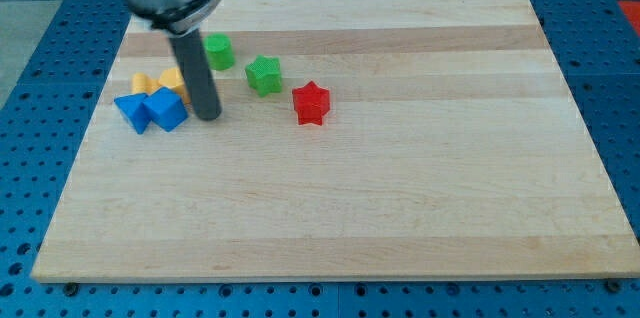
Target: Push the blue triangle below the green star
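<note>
Toward the view's upper left of the wooden table [400,188], the blocks sit in a loose cluster around my tip [209,115]. Two yellow blocks lie there: one yellow block [141,84] whose shape I cannot make out, and a second yellow block [171,80] just beside it and partly hidden behind the dark rod. In front of them, toward the view's bottom, sit the blue triangle [131,111] and a blue block [166,109] of a chunkier, cube-like form; the two blues touch each other and press close against the yellows. A green block [219,52], shape unclear, lies up and to the right of the rod. The green star [264,74] sits further right, and the red star [311,103] lies just beyond it, down and to the right, apart from it.

Between the blue triangle and the green star stand the blue block and the rod itself, so the straight line across is blocked. The triangle is a bright blue wedge with a pointed lower corner, the leftmost piece of the cluster, well to the left of the green star and slightly lower in the view.

My tip rests on the table just to the right of the blue block, close to it or touching; I cannot tell which. No claw is fitted, only the rod.
</note>
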